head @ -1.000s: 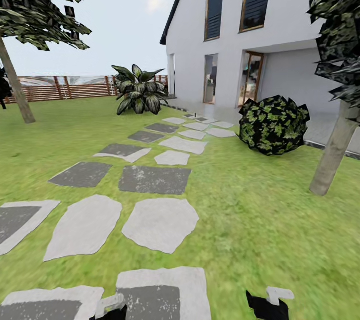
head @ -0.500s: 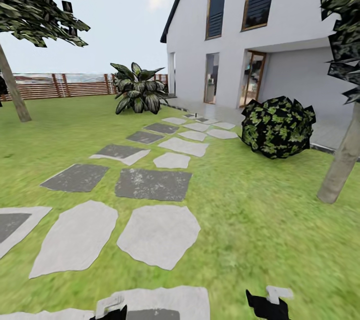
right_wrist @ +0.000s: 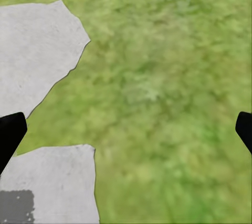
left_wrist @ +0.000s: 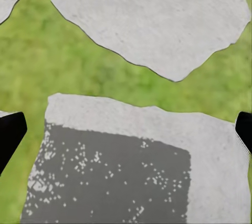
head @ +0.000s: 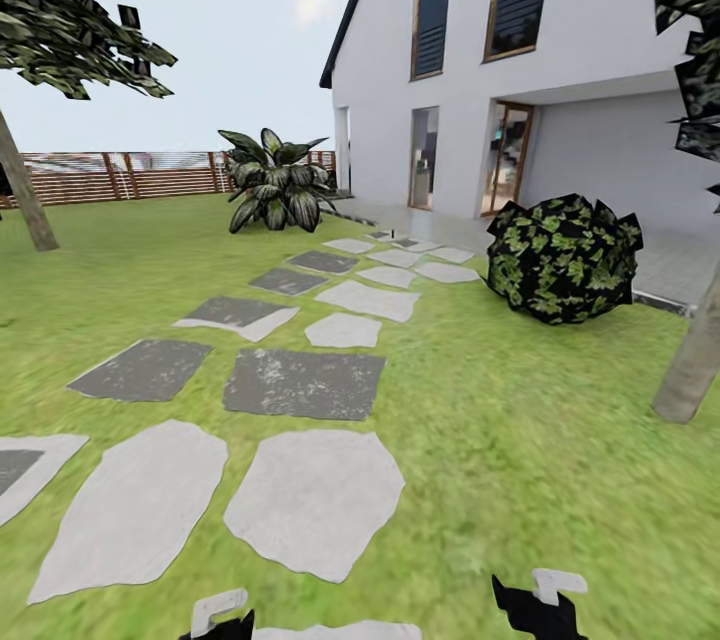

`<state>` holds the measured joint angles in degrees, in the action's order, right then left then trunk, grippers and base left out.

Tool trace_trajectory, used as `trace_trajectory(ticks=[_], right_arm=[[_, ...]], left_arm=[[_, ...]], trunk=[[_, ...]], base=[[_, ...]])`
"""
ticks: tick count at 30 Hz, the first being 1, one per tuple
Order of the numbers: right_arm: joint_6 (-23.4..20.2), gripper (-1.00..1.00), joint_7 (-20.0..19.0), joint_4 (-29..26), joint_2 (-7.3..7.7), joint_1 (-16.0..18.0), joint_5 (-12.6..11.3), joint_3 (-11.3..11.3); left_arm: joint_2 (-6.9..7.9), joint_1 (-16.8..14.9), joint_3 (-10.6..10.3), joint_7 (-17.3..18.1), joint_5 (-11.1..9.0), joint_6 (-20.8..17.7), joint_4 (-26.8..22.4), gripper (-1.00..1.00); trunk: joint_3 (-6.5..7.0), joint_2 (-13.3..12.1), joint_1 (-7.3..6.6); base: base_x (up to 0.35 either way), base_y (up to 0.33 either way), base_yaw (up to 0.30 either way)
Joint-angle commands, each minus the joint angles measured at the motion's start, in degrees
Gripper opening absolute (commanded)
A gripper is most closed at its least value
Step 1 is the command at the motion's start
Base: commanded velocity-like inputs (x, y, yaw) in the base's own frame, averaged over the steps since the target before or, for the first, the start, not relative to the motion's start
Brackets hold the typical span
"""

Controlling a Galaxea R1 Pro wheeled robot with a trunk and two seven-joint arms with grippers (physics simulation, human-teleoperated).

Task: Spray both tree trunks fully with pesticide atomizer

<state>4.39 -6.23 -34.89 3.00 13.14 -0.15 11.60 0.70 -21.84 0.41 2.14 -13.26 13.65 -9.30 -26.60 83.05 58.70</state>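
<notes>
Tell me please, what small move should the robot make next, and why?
Probably keep rolling forward along the stepping stones while looking for the bottle. Both grippers, left and right, hang open and empty over paving and grass. Two tree trunks stand ahead, one far left, one near right, and nothing bottle-like lies nearby.

Green lawn [head: 520,480], pale and speckled dark-grey stepping stones [head: 305,382], white house [head: 590,70].

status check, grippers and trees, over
Left gripper and right gripper open, empty. Tree trunk ahead right, another far left. Stone path, grass between.
</notes>
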Motion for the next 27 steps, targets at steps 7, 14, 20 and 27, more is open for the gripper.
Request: trace_trajectory(ticks=[7,14,20,27], right_arm=[[0.2,1.00,-0.5,-0.1,-0.01,0.0,0.0,0.3],[0.2,1.00,-0.5,-0.2,-0.01,0.0,0.0,0.3],[0.1,1.00,-0.2,-0.2,-0.05,0.0,0.0,0.4],[0.1,1.00,-0.1,-0.2,-0.10,0.0,0.0,0.4]], left_arm=[[0.00,0.0,0.0,0.2,-0.4,0.2,0.1,1.00],[0.00,0.0,0.0,0.2,-0.4,0.2,0.0,1.00],[0.00,0.0,0.0,0.2,-0.4,0.2,0.0,1.00],[-0.04,0.0,0.0,0.2,-0.4,0.2,0.1,1.00]], trunk=[[-0.06,0.0,0.03],[-0.06,0.0,0.03],[-0.06,0.0,0.03],[-0.06,0.0,0.03]], base=[[0.335,0.000,0.000],[0.335,0.000,0.000],[0.334,0.000,0.000],[0.335,0.000,0.000]])
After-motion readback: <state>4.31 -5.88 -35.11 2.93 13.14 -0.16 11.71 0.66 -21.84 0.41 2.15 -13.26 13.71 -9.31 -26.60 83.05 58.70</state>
